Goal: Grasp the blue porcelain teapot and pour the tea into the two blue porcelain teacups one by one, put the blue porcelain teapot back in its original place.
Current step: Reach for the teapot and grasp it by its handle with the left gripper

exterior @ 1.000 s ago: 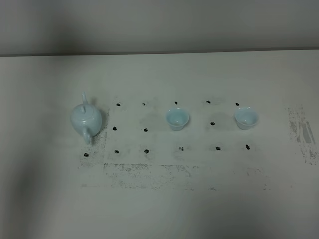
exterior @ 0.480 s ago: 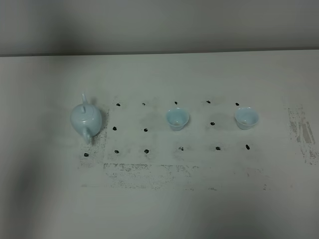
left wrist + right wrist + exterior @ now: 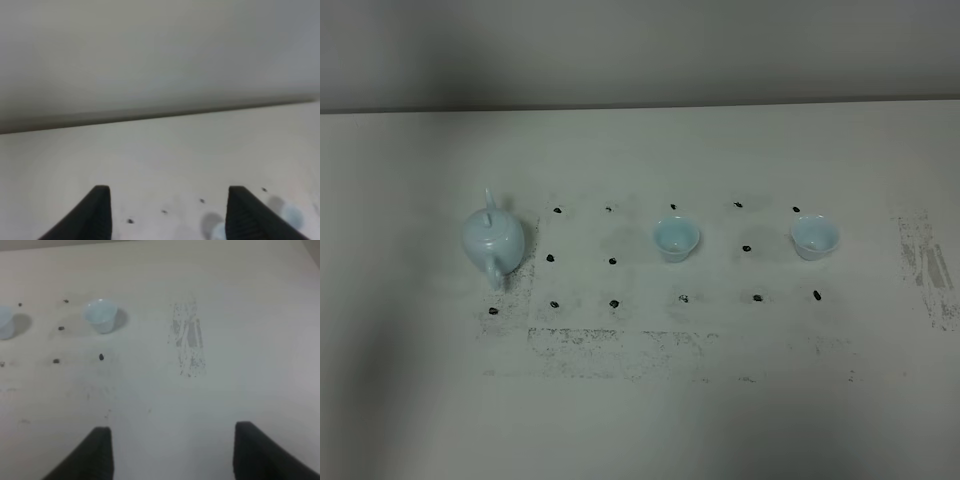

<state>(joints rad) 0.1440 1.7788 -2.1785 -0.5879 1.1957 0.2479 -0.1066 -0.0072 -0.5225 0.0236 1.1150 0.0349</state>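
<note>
From the high camera, the blue porcelain teapot [image 3: 493, 243] stands upright on the white table [image 3: 640, 420], lid on, its spout toward the wall and its handle toward the camera. To the right of the teapot, in a row with it, sit the near teacup [image 3: 676, 239] and then the far teacup [image 3: 814, 237], both upright and well apart, among small black marks [image 3: 613, 262]. Past the far teacup, on the side away from the teapot, lies a scuffed patch [image 3: 923, 265]. In the left wrist view, the left gripper [image 3: 167, 215] has its jaws spread wide over bare table, and both teacups show only as pale blurs beyond it. In the right wrist view, the right gripper [image 3: 172, 455] is likewise spread with nothing between its jaws. The far teacup stands ahead of it beside the scuffed patch.
</note>
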